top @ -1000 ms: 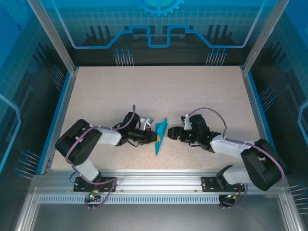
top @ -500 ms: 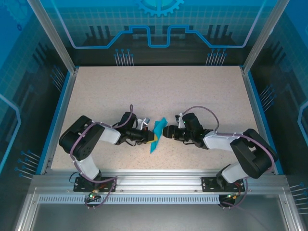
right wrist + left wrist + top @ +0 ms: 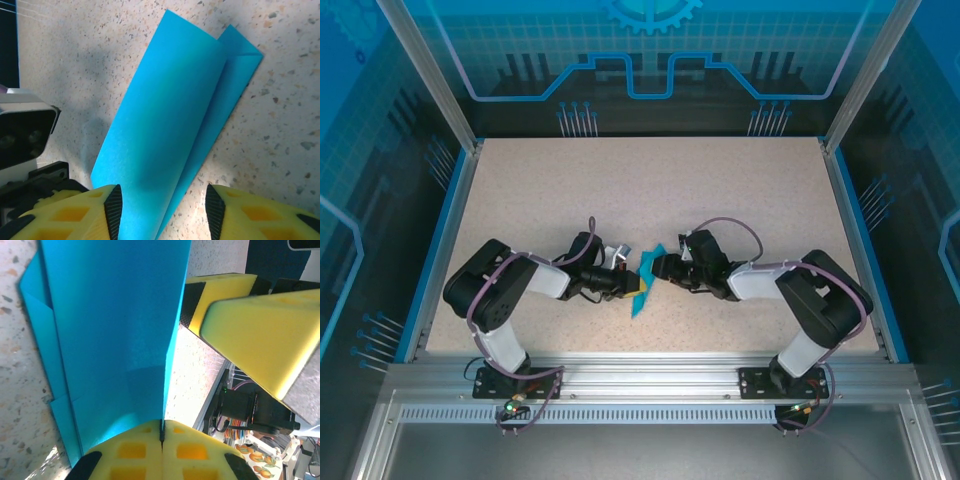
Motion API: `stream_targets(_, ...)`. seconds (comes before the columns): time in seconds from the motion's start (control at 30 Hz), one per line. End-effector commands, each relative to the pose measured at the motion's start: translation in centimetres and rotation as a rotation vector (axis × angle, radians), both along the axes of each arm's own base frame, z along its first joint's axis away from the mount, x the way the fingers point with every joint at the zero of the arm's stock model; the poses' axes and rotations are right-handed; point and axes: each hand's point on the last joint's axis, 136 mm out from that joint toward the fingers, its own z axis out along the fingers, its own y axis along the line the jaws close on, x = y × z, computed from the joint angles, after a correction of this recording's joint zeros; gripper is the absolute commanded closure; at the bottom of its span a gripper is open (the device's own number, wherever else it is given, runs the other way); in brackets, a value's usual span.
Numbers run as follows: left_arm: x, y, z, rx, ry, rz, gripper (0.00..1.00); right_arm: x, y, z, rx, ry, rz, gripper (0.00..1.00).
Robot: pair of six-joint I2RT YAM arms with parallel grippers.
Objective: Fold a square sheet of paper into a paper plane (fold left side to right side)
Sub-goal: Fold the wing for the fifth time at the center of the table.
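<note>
Two claws flank the paper plane [image 3: 170, 115], lying mid-bench [image 3: 740, 190] toward the near edge, long axis near-to-far. The left claw [image 3: 161, 435] is clenched on its raised flap. The right claw [image 3: 160, 210] stands released, straddling the paper.

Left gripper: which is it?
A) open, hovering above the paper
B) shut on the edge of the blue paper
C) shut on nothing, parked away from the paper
B. In the left wrist view, the two yellow pads of the left gripper meet, with the edge of the blue paper pinched in the seam between them.
</note>
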Motion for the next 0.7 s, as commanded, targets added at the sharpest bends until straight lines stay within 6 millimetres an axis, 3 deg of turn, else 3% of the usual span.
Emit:
stream_targets(0.0, -0.2, 0.2, -0.2, -0.010, -0.015, -0.021, 1.00, 0.8, 0.9, 0.1, 0.003, 0.003, -0.022, 0.52)
stream_targets(0.4, 0.1, 0.1, -0.1, -0.005, -0.013, -0.020, 1.00, 0.6, 1.0, -2.2, -0.048, 0.080, -0.039, 0.57)
stream_targets(0.67, 0.3, 0.4, 0.8, 0.009, -0.031, -0.012, 0.85, 0.1, 0.5, -3.3, -0.073, 0.107, -0.048, 0.57)
